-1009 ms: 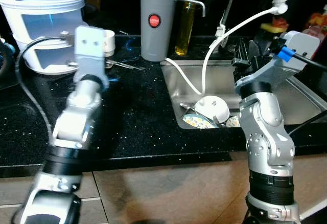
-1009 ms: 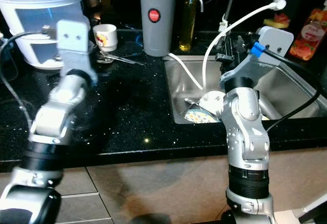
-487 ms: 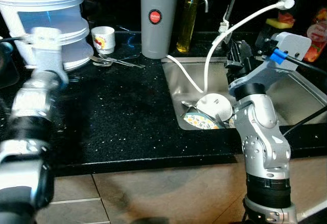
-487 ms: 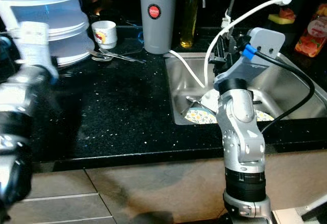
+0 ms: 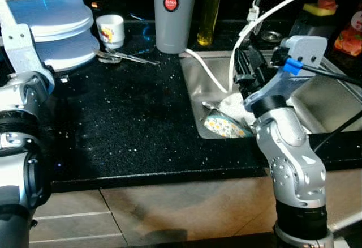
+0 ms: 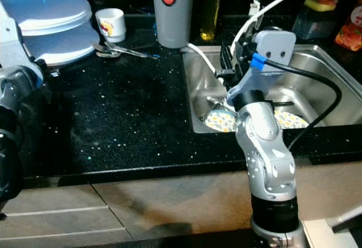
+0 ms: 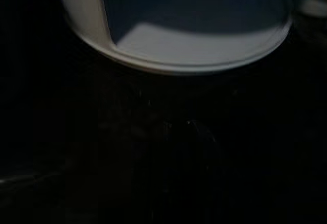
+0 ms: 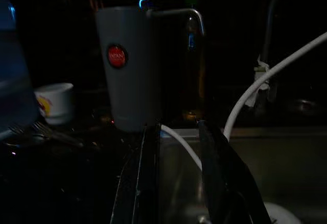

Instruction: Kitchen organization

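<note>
My right gripper (image 5: 244, 71) hangs open over the left part of the steel sink (image 5: 331, 103), with nothing between its fingers (image 8: 146, 178). It points toward the grey water dispenser (image 8: 130, 65) at the counter's back. Below it in the sink lie a flower-patterned plate (image 5: 222, 127) and a white dish (image 5: 231, 101), partly hidden by my arm. My left arm (image 5: 22, 84) is drawn back at the left edge, close to the stacked white containers (image 5: 48, 16). The left wrist view is very dark and shows the container's base (image 7: 199, 55).
A small white cup (image 5: 110, 29) and some cutlery (image 5: 121, 56) sit on the black counter (image 5: 130, 123). A yellow oil bottle (image 5: 209, 10) stands behind the sink. A white hose (image 5: 271, 7) runs from the tap into the basin. A sponge (image 5: 319, 9) lies at the back right.
The camera has tilted down. My left arm has swung from the middle of the counter back to the left edge. My right gripper has shifted toward the sink's left side.
</note>
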`<state>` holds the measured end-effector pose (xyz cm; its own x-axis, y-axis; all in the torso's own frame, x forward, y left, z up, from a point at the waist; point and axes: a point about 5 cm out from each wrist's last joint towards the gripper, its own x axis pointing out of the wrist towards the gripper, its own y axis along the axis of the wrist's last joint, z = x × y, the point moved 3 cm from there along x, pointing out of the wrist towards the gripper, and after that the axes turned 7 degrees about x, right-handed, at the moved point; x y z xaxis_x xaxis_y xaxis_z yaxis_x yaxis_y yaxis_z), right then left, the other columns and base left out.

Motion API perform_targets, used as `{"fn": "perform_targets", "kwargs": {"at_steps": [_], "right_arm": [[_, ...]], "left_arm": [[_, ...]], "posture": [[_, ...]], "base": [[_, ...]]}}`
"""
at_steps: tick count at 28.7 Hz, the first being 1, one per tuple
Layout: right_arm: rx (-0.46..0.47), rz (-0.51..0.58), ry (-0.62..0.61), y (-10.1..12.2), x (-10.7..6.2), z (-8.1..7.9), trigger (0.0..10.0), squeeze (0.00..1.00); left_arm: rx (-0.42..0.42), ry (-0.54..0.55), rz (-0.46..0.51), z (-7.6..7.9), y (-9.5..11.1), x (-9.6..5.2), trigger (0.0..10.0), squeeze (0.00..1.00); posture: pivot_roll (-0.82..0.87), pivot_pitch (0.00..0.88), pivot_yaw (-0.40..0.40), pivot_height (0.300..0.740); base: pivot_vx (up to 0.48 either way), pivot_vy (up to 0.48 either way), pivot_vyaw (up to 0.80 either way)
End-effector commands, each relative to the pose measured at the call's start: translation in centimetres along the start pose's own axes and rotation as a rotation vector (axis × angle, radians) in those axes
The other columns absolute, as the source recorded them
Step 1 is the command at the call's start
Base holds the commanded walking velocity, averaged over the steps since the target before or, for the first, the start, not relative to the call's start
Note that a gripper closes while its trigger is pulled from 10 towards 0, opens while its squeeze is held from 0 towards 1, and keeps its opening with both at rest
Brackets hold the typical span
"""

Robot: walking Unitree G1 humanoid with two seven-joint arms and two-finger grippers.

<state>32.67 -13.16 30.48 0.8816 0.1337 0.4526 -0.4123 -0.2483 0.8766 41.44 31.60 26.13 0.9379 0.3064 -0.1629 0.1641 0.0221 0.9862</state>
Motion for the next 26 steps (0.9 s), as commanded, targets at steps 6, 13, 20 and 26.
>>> {"fn": "perform_targets", "kwargs": {"at_steps": [6, 13, 20, 26], "right_arm": [[-0.018, 0.015, 0.005, 1.2, 1.3, 0.2, 10.0, 0.00], [-0.007, 0.086, -0.023, 3.7, 1.1, 1.3, 10.0, 0.00], [-0.020, 0.106, -0.084, 4.6, 0.1, 2.9, 10.0, 0.00], [-0.036, 0.097, -0.113, 4.8, -0.8, 3.7, 10.0, 0.00]], "left_arm": [[0.036, 0.027, 0.042, -1.9, 2.2, -0.5, 10.0, 0.00], [0.114, 0.029, 0.088, -4.1, 4.0, -1.1, 10.0, 0.00], [0.142, 0.050, 0.125, -5.8, 5.5, -1.6, 10.0, 0.00], [0.184, 0.041, 0.202, -6.3, 7.6, -2.3, 10.0, 0.00]], "posture": [[0.08, 0.244, -0.052, 0.740], [0.06, 0.305, -0.066, 0.740], [0.02, 0.322, -0.056, 0.740], [-0.01, 0.324, -0.051, 0.740]], "base": [[0.000, 0.000, 0.00], [0.000, 0.000, 0.00], [0.000, 0.000, 0.00], [0.000, 0.000, 0.00]]}}
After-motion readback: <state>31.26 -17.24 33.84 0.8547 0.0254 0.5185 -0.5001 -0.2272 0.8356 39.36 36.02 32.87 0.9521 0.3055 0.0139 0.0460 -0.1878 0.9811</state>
